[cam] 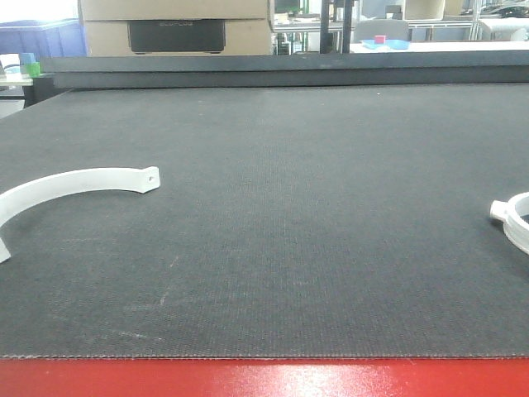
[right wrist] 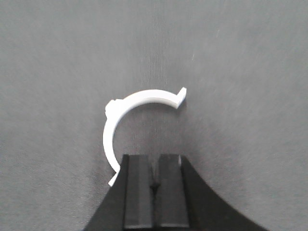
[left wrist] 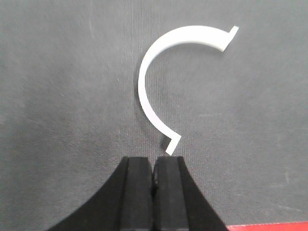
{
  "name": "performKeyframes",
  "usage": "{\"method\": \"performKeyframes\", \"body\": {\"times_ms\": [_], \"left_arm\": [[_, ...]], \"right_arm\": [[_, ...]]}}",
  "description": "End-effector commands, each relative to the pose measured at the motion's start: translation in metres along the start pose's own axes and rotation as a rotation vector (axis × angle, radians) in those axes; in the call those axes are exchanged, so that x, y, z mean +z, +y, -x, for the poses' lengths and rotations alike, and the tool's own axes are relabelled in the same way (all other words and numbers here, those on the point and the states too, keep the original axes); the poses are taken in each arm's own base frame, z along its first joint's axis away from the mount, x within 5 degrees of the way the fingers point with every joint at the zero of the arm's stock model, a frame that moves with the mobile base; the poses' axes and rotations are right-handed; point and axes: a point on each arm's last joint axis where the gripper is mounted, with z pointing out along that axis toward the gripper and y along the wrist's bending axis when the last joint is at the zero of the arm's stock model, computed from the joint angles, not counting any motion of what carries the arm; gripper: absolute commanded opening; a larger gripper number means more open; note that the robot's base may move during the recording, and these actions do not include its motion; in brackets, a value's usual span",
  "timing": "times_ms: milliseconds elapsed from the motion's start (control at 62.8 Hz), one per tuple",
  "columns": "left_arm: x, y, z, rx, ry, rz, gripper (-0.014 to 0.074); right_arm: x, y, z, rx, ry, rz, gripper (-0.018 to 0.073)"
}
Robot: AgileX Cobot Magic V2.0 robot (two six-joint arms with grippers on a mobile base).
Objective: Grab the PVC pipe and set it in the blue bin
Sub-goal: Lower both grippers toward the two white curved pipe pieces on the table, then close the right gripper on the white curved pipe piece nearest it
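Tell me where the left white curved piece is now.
The white curved piece lies on the dark mat at the front view's left edge, just ahead of the left gripper, jaws shut.
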Motion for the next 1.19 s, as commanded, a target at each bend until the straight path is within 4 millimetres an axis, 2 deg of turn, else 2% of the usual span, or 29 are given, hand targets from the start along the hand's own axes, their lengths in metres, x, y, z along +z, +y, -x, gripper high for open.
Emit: {"method": "performKeyframes", "body": {"times_ms": [0, 175, 302, 589, 716, 796, 891, 971, 1050, 1178], "left_arm": [[0.016, 0.0, 0.007, -0.018, 0.042, -0.008, -0.0111], [0.041, 0.001, 0.01, -0.023, 0.124, -0.002, -0.0111], [0.048, 0.002, 0.011, -0.025, 0.147, 0.0, -0.0111], [0.049, 0.002, 0.012, -0.025, 0.135, -0.001, -0.0111], [0.049, 0.002, 0.012, -0.025, 0.135, -0.001, -0.0111], [0.049, 0.002, 0.012, -0.025, 0.135, -0.001, -0.0111], [0.049, 0.002, 0.012, -0.025, 0.131, -0.001, -0.0111], [0.049, 0.002, 0.013, -0.025, 0.129, -0.001, -0.0111], [0.049, 0.002, 0.013, -0.025, 0.125, -0.001, -0.0111], [0.049, 0.002, 0.013, -0.025, 0.121, -0.001, -0.0111]], "right_arm": [[0.022, -0.002, 0.009, 0.014, 0.033, -0.001, -0.0168], [0.076, -0.007, 0.01, 0.023, 0.227, -0.024, -0.0167], [0.099, -0.004, 0.01, 0.011, 0.328, -0.023, -0.0151], [0.123, 0.038, 0.022, -0.116, 0.415, 0.003, -0.0151], [0.133, 0.044, 0.028, -0.128, 0.465, 0.004, -0.0141], [0.138, 0.045, 0.029, -0.13, 0.485, 0.002, -0.0059], [0.145, 0.045, 0.029, -0.128, 0.502, 0.001, 0.0146], [0.148, 0.046, 0.028, -0.13, 0.512, 0.0, 0.0246], [0.153, 0.047, 0.027, -0.128, 0.515, 0.003, 0.0229], [0.167, 0.047, 0.025, -0.124, 0.521, 0.003, 0.0148]]}}
